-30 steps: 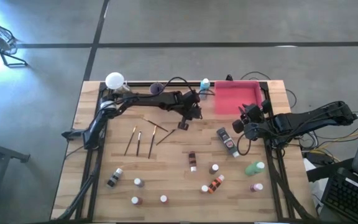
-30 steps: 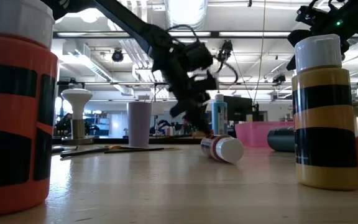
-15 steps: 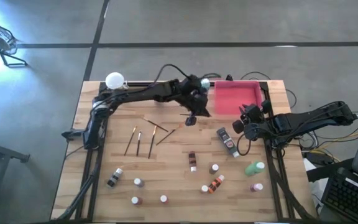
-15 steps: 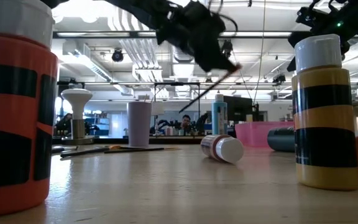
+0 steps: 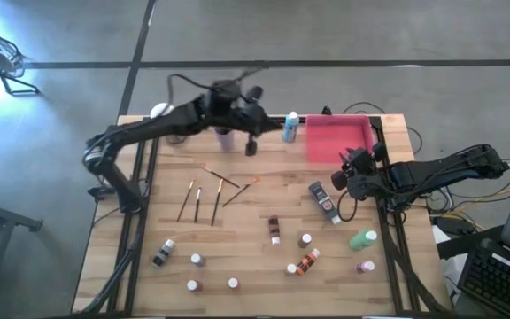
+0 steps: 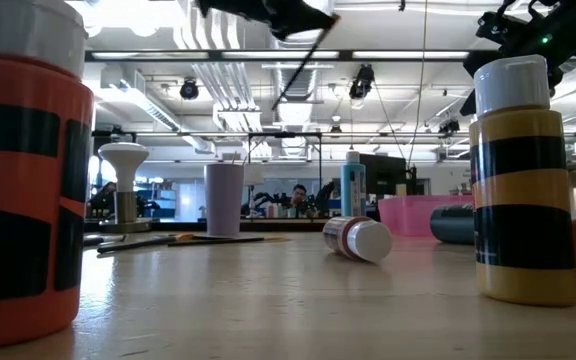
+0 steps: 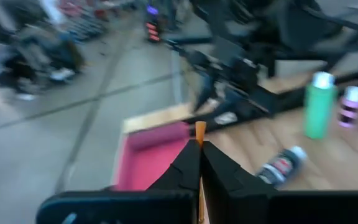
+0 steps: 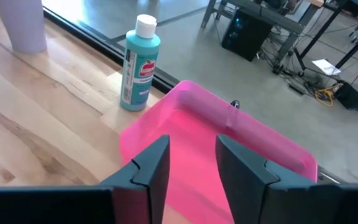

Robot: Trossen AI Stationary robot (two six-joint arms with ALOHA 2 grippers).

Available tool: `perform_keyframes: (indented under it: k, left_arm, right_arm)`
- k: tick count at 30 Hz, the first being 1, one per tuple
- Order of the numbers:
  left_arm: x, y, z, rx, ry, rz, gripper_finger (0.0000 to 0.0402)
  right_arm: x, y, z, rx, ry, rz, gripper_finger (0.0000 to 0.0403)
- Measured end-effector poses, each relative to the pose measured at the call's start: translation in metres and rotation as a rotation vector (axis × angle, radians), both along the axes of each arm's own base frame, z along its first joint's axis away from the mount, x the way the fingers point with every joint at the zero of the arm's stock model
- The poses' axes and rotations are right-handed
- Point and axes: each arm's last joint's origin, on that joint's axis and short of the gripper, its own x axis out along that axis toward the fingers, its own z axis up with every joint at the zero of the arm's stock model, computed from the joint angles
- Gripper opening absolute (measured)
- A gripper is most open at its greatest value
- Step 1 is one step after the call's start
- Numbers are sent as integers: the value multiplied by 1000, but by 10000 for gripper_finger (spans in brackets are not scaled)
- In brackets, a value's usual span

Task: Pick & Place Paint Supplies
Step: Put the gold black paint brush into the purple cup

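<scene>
Left gripper (image 7: 199,163) clenched on brush (image 7: 200,129), raised to the right of lilac cup (image 5: 226,137). Risk judged: thin handle pivoted in pinch, cup rim missed or cup tipped. Right gripper (image 8: 192,160) parted, parked beside pink tray (image 8: 229,140).

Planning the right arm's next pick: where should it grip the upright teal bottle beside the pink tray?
Probably grip the teal bottle across its straight body, below the white cap, coming level from the pink tray side: it stands upright, sides parallel, and the open right gripper hovers over that tray.
</scene>
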Motion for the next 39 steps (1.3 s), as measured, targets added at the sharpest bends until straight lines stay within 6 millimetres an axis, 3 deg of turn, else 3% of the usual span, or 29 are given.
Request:
perform_keyframes:
  k: [5,16,25,39]
  left_arm:
    - [-40,5,5,23,-184,95,3]
    - [-108,17,-32,-14,-451,355,3]
    - [-121,31,-64,-77,-439,527,5]
    - [-133,38,-94,-128,-472,568,7]
  right_arm:
    - [0,0,0,0,-4,0,139]
    - [2,0,2,-19,-28,-12,145]
    - [2,0,2,-24,-24,-11,115]
    - [2,0,2,-24,-28,-11,81]
